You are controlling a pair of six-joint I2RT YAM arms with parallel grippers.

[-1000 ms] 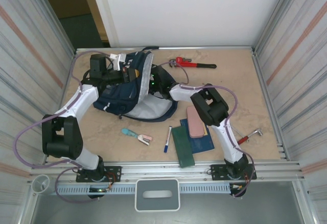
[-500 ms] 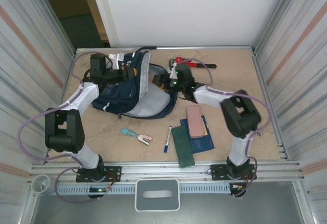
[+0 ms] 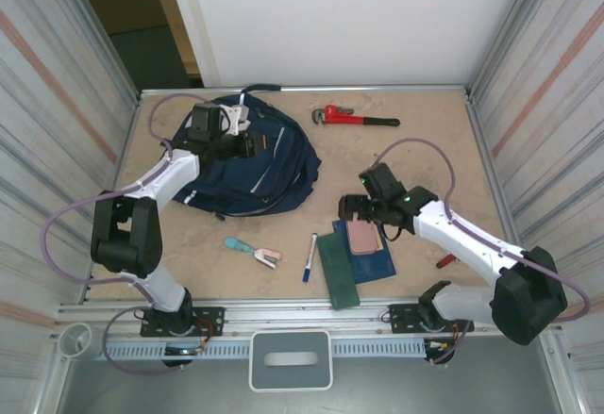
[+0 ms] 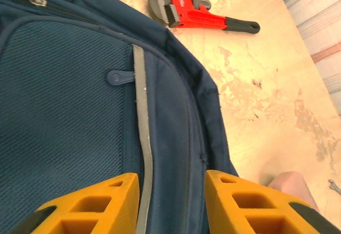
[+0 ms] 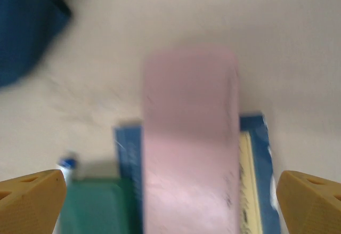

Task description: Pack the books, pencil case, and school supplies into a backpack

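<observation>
The navy backpack (image 3: 255,164) lies flat at the back left, its flap down. My left gripper (image 3: 234,140) hovers over its top, jaws open a little, with the fabric and a pale stripe (image 4: 139,127) below them and nothing gripped (image 4: 172,183). My right gripper (image 3: 359,210) stands wide open just above the far end of the pink pencil case (image 3: 360,237) (image 5: 189,138). The case lies on a dark blue book (image 3: 379,261) (image 5: 258,175), beside the green book (image 3: 337,270) (image 5: 96,207). The blue-capped marker (image 3: 310,256) and teal-and-pink stapler (image 3: 253,251) lie on the table.
A red pipe wrench (image 3: 354,117) (image 4: 197,15) lies at the back, right of the backpack. A small red-handled tool with a metal head sits by the right arm. Metal walls close in both sides of the table (image 3: 425,150).
The backpack's raised flap has dropped flat. My left gripper has opened and let go of it. My right arm has swung from the backpack to the pencil case, opening wide.
</observation>
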